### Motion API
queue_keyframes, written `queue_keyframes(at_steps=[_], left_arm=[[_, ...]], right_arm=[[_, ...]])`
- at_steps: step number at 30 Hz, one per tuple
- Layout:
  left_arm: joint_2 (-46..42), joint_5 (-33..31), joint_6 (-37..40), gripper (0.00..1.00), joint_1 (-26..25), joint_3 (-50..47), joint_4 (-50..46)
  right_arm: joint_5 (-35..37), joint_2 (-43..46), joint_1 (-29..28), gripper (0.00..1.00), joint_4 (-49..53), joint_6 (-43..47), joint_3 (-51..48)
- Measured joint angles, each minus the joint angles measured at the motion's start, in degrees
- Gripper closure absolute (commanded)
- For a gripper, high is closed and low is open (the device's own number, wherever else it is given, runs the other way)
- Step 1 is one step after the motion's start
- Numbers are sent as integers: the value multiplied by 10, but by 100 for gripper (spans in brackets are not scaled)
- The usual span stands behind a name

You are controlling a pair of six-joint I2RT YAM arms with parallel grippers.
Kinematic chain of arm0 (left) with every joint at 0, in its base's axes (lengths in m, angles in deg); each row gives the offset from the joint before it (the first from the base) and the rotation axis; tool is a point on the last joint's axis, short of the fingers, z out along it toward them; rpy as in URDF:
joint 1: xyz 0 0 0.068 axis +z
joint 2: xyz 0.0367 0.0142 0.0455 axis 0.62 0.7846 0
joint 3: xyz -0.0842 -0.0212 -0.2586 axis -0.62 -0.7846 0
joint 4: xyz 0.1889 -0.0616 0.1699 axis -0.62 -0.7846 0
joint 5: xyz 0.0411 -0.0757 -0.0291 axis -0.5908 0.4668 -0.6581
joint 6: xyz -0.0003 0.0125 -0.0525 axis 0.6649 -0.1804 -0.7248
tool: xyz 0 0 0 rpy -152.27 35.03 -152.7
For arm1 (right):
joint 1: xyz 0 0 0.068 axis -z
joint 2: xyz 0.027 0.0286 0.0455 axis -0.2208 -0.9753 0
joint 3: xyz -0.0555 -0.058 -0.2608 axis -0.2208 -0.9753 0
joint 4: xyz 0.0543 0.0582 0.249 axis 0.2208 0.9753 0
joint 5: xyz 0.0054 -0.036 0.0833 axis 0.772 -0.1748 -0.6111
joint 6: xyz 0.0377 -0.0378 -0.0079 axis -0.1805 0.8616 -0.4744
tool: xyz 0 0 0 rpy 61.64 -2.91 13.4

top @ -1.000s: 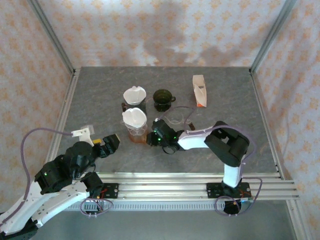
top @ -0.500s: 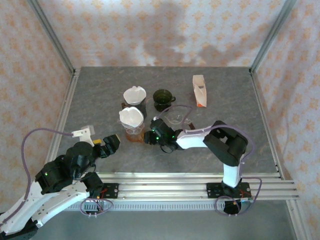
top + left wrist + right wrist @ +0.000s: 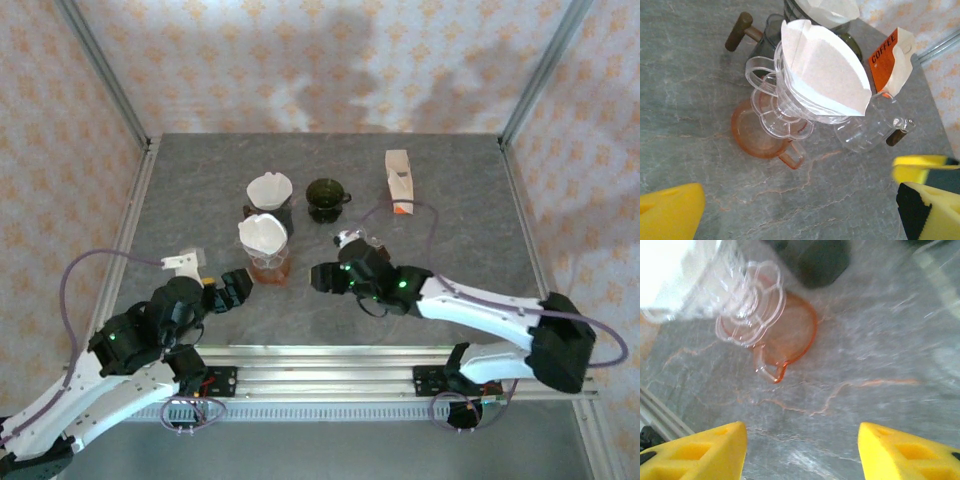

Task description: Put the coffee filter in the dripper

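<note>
Coffee filter (image 3: 827, 72), white paper cone, mouth upward, seated inside clear dripper (image 3: 790, 112) atop orange cup (image 3: 757, 137), left of centre on tabletop (image 3: 470, 240). Placement judged complete; right arm drawing clear. Left end effector (image 3: 234, 288) wide open, empty, near the cup's near-left side, not touching. Right end effector (image 3: 322, 277) open, nothing between its pads, just right of the cup, apart from it. Behind: second filter (image 3: 269, 187), dark cup (image 3: 324, 197), orange-and-white coffee packet (image 3: 399, 182). Tabletop grey, stone-veined; metal rails (image 3: 330, 362) at near edge. Enclosure of pale floral-patterned walls (image 3: 300, 60), metal corner posts (image 3: 103, 75).
</note>
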Motion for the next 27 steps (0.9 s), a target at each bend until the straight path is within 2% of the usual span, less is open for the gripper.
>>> queue_keyframes(at_steps=[3,6,11,14,20,24,27], left_arm=[[10,4,0,0,0,-1,11],[14,5,0,0,0,-1,18],[15,5,0,0,0,-2,24],[14,5,0,0,0,-2,24],[12,7,0,0,0,-2,25],[11,7,0,0,0,-5,26],[9,7,0,0,0,-9,26]], right_arm=[[10,16,63,32,56,27,36],[8,-3,132,32,93,55,79],[-45,-120,232,35,123,99,187],[-76,-188,261,35,132,117,232],[-134,-300,289,46,163,143,326],[-157,-346,294,53,180,152,363],[-174,-364,294,55,188,151,366]])
